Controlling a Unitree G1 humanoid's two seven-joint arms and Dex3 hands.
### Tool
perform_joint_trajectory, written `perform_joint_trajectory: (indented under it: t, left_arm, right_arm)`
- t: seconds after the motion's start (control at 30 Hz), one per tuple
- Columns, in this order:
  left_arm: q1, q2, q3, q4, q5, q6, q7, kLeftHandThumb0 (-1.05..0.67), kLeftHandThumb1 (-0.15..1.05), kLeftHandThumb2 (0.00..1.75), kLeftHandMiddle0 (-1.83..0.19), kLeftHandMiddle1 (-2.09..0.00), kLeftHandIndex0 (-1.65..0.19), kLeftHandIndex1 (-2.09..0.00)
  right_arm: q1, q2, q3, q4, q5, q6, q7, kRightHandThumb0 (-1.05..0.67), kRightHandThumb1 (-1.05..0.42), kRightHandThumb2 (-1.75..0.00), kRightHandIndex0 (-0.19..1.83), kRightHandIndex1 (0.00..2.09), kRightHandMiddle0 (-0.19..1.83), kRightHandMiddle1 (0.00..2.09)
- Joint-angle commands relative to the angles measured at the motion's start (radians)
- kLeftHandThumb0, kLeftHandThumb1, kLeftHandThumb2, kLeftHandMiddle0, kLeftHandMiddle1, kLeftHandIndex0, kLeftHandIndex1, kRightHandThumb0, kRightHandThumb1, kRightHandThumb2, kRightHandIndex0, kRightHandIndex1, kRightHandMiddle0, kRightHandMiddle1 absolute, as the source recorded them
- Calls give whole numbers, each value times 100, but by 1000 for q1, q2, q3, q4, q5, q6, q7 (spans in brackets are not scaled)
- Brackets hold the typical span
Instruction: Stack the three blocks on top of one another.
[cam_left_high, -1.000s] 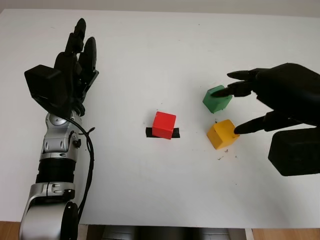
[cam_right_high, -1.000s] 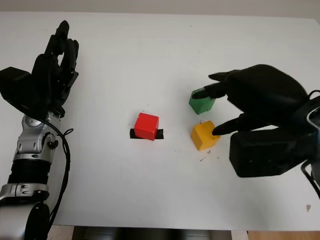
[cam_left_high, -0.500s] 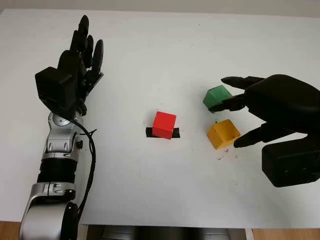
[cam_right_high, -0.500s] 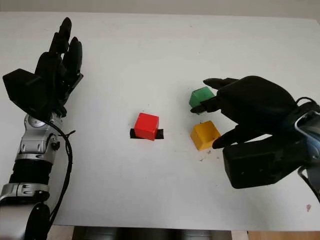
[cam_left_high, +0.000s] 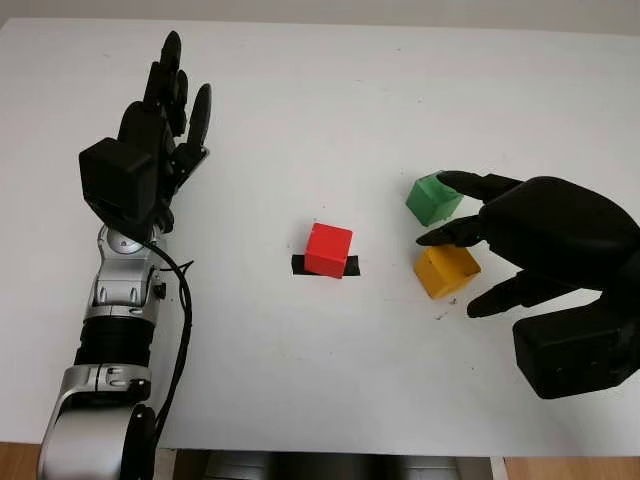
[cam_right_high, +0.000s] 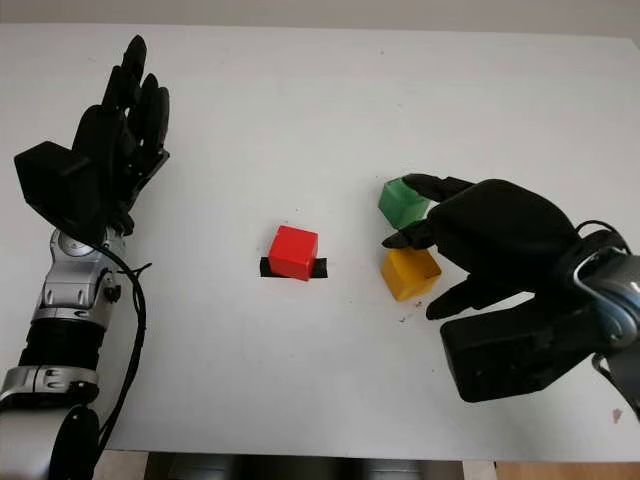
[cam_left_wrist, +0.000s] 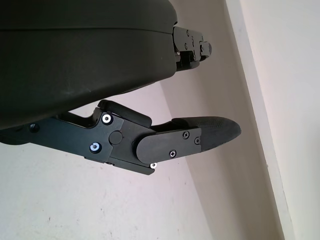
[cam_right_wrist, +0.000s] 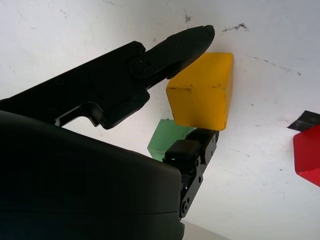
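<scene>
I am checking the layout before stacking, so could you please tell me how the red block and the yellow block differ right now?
The red block sits on a strip of black tape at mid-table; the yellow block sits on bare table. The red one stands clear of both hands; the right hand hovers open around the yellow one. Both are similar-sized cubes, unstacked.

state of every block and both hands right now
red block: on the table, sitting on a strip of black tape, unstacked
yellow block: on the table, between the right hand's fingers, not lifted
green block: on the table, unstacked
right hand: over the yellow block, open
left hand: at the table's left, open
</scene>
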Motion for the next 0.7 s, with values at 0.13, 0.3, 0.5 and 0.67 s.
perform_joint_trajectory:
  t: [0.13, 0.3, 0.5, 0.67]
  left_arm:
    - [17, 12, -3, -4, 13, -14, 14, -65, 105, 54, 2, -6, 3, -6]
    - [22, 12, -4, -3, 15, -27, 17, -64, 105, 54, 2, -6, 3, -6]
    - [27, 12, -6, 1, 19, -46, 19, -63, 105, 53, 1, -6, 1, -7]
    - [27, 7, -7, 4, 27, -48, 30, -64, 105, 53, 1, -5, 2, -7]
  right_arm:
    - [29, 32, 20, 77, -21, -82, -114, -64, -84, -6, 13, 6, 81, 14]
    - [21, 42, 26, 135, -41, -154, -207, -55, -84, -5, 19, 8, 89, 24]
    - [4, 52, 27, 188, -38, -200, -264, -49, -87, -6, 23, 7, 59, 100]
    - [-9, 55, 20, 213, -35, -225, -300, -45, -87, -5, 31, 9, 58, 131]
